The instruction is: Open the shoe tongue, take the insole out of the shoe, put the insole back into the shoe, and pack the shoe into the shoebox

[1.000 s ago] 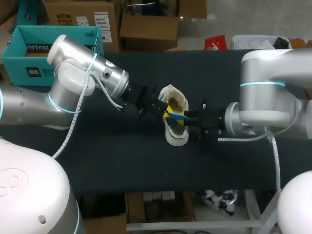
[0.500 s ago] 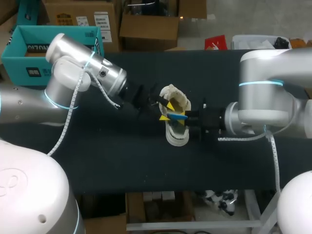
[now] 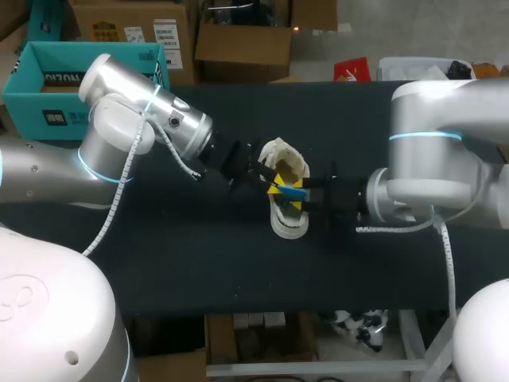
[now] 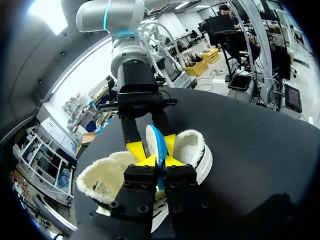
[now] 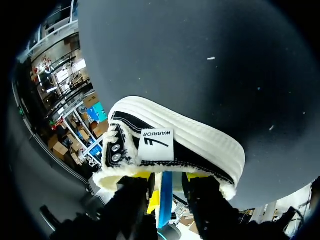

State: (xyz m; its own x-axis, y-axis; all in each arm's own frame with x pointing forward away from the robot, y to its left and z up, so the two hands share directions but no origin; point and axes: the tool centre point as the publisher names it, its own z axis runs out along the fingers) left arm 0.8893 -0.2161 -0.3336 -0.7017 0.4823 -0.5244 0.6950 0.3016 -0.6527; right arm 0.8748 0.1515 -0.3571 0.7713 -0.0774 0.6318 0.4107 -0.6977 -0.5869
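Observation:
A black, white-soled shoe [image 3: 288, 216] with white fleece lining lies mid-table with its opening up. A blue and white insole [image 3: 291, 190] stands on edge out of that opening. My left gripper [image 3: 271, 182] reaches in from the left and is shut on the insole [image 4: 156, 142]; its yellow tips [image 4: 161, 161] pinch the insole's edge. My right gripper [image 3: 306, 191] faces it from the right. Its fingers [image 4: 136, 149] stand apart on either side of the insole and are open. From the right wrist the insole [image 5: 165, 200] shows behind the shoe [image 5: 200, 145], between that gripper's [image 5: 167, 179] spread fingers.
A teal open box [image 3: 48, 79] sits at the far left rear corner. The black tabletop [image 3: 199, 263] stretches bare in front of the shoe and to both sides.
My left gripper drew back and opened, then came in again and shut on the insole. My right gripper, which was shut on the insole, has opened. The shoe stayed put.

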